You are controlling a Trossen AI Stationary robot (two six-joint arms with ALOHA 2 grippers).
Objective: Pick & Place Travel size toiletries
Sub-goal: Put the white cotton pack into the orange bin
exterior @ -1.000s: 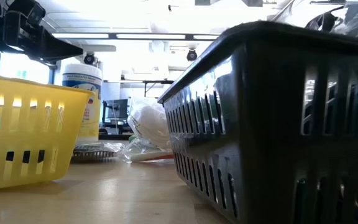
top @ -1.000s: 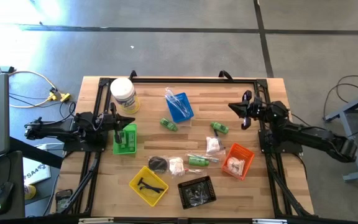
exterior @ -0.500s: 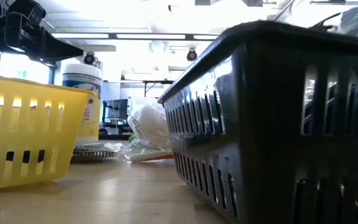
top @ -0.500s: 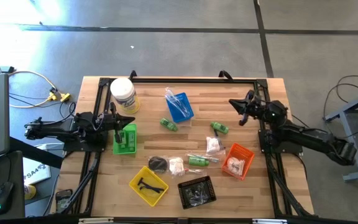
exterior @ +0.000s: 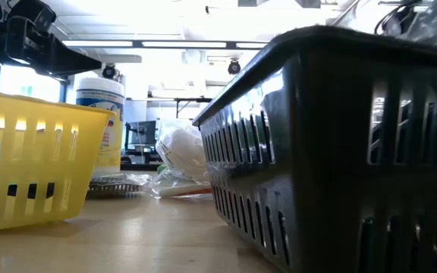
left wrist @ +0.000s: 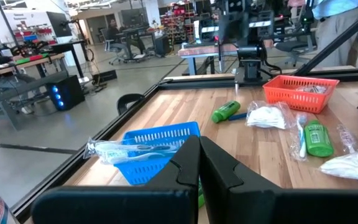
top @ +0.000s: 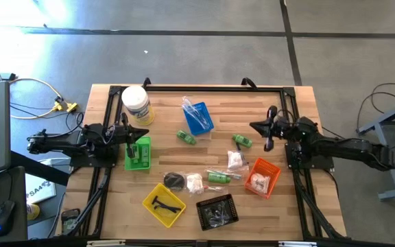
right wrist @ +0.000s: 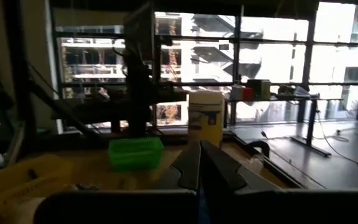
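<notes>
The travel size toiletries lie loose mid-table: green bottles [top: 187, 136] [top: 242, 140] [top: 218, 178], white sachets [top: 236, 159] [top: 195, 182] and a dark bit [top: 173, 180]. A wrapped toothbrush [left wrist: 126, 149] rests in the blue tray [top: 199, 118]. My left gripper [top: 142, 132] [left wrist: 199, 140] is shut and empty, level, above the green tray [top: 138, 152] at the table's left. My right gripper [top: 254, 125] [right wrist: 200, 144] is shut and empty, held above the table's right side, just beyond the bottle by the orange tray [top: 262, 177].
A big white tub [top: 136, 104] stands at the far left. The yellow tray [top: 163, 204] with black T-pieces and the black tray [top: 217, 210] sit near the front edge. A black frame rail [top: 211, 87] runs around the table. Bare wood lies between the blue tray and the right gripper.
My right arm has swung about its base, and its shut gripper has gone a little toward the table's near edge and rolled somewhat. No toiletry has moved.
</notes>
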